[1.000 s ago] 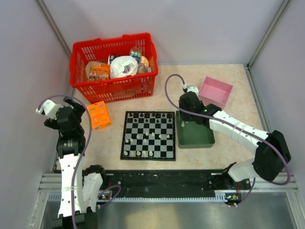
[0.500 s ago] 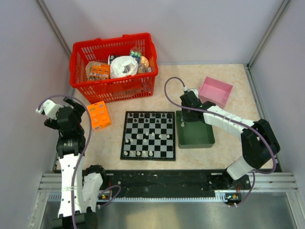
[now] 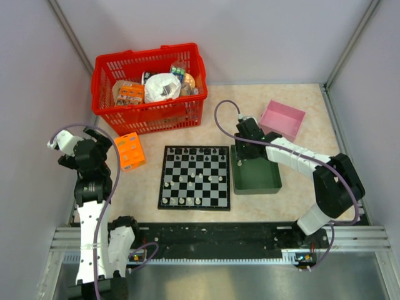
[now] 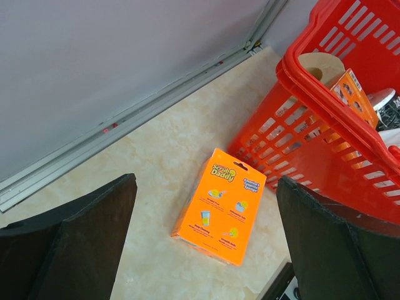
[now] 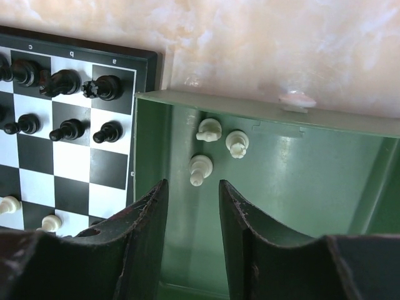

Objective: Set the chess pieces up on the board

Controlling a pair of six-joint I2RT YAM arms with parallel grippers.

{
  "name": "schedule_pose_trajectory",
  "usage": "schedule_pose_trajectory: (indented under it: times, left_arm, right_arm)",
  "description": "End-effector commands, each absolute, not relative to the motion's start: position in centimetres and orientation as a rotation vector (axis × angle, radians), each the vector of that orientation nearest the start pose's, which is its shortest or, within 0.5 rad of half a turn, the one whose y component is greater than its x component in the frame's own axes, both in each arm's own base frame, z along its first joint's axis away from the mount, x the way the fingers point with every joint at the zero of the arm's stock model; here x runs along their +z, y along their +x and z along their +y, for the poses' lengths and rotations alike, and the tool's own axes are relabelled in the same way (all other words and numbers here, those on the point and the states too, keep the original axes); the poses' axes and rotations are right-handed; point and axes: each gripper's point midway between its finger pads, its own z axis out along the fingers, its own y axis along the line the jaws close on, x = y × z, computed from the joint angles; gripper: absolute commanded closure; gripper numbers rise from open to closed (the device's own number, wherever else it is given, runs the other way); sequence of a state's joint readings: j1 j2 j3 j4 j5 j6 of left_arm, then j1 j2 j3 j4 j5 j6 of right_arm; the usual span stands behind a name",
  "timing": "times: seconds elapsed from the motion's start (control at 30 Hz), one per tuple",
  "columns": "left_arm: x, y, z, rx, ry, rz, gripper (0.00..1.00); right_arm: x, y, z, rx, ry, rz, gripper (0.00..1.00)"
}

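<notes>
Board [image 3: 194, 177] lay flat mid-counter [image 3: 300, 194], its right edge just beside a green tray [image 5: 300, 169]. Black pieces [image 5: 62, 80] stood in the two far rows. White pieces [image 3: 181, 200] sat scattered over the middle and near rows. Three loose pieces [image 5: 209, 129], all white, lay in the tray's far-left corner. Right end effector [image 5: 191, 190] hung low over that corner, jaws partly apart, nothing between them; nearest piece just beyond the fingertips. Left end effector [image 4: 206, 184] was raised at far left, jaws wide, empty, above an orange box [image 4: 220, 197] beside the red basket [image 3: 150, 115].
</notes>
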State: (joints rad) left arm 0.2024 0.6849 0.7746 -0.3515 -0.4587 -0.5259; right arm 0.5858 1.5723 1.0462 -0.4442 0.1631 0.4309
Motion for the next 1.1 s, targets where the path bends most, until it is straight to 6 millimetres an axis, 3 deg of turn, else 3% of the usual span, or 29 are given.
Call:
schedule_pose_trajectory:
  times: [0.0, 0.47, 0.73, 1.07]
  left_arm:
    - [27.6, 26.1, 11.5, 0.175, -0.925, 1.500, 0.01]
    - [27.8, 26.3, 11.5, 0.172, -0.923, 1.500, 0.01]
    - [27.9, 26.4, 11.4, 0.164, -0.918, 1.500, 0.01]
    - [28.1, 26.4, 11.3, 0.163, -0.915, 1.499, 0.01]
  right_arm:
    - [7.4, 32.2, 20.5, 0.247, -0.109, 2.537, 0.62]
    - [5.6, 31.8, 20.2, 0.220, -0.102, 2.583, 0.67]
    - [5.2, 31.9, 20.1, 0.208, -0.104, 2.586, 0.74]
    - [4.8, 32.0, 19.9, 0.186, -0.106, 2.593, 0.75]
